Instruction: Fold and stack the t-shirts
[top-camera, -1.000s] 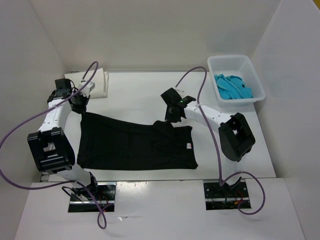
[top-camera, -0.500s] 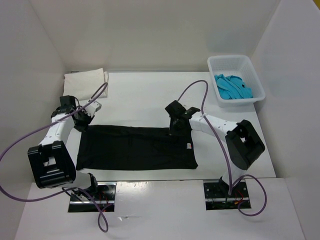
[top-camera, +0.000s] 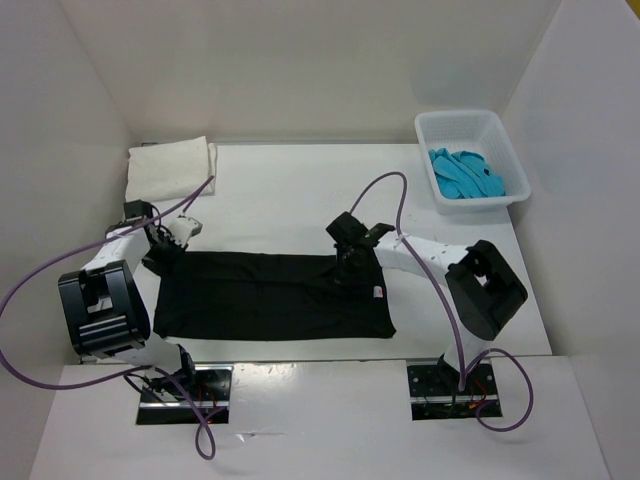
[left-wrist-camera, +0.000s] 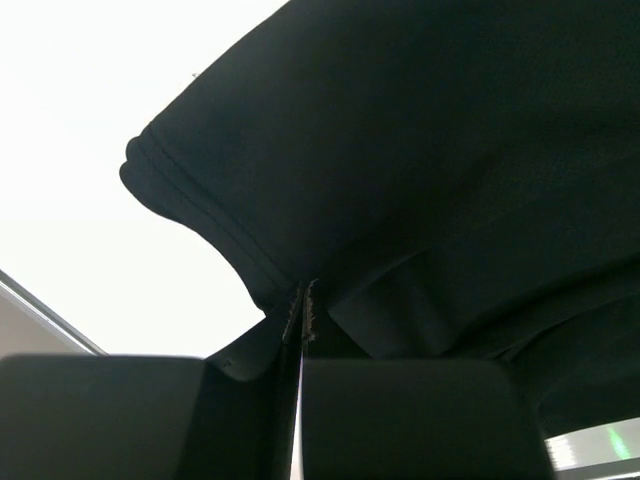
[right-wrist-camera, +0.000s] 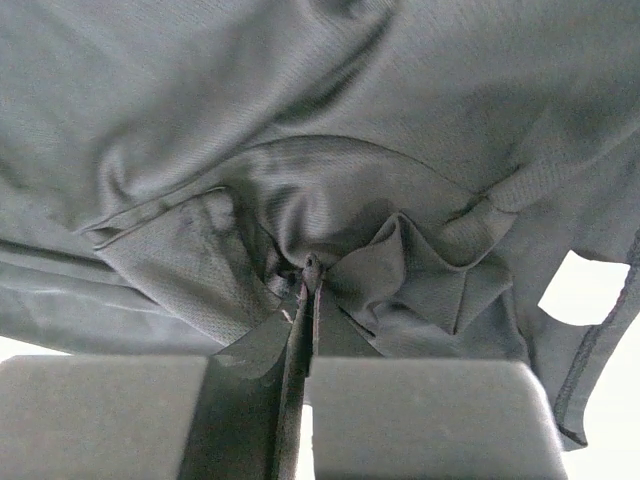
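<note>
While my left gripper (left-wrist-camera: 300, 292) is pinched fully shut on a hemmed edge of the black t-shirt (top-camera: 270, 298), the cloth draping up and away from its fingertips in the wrist view, my right gripper (right-wrist-camera: 308, 268) is closed just as tight. It has a bunched knot of the same fabric caught between its jaws (the puckers radiate from the pinch point). Seen from above, the left one sits at the shirt's far-left corner and the right one on the far edge toward the right end, both low over the table (top-camera: 290, 190). Between them and nearer to me, the black shirt lies as a wide, flattish band along the near side of the table. Its near edge is fairly straight, and a small pale label shows near the right end.

Further out, the cream-white t-shirt (top-camera: 170, 168) rests as a neat folded pad at the far-left corner, well apart from the black one; I take that as one garment finished. The turquoise t-shirt (top-camera: 465, 172) lies crumpled in the basket (top-camera: 468, 118) at the far right, untouched by the look of it. By my reckoning, one is folded, one is mid-fold in my grip, one is not begun, and nothing is stacked yet.
</note>
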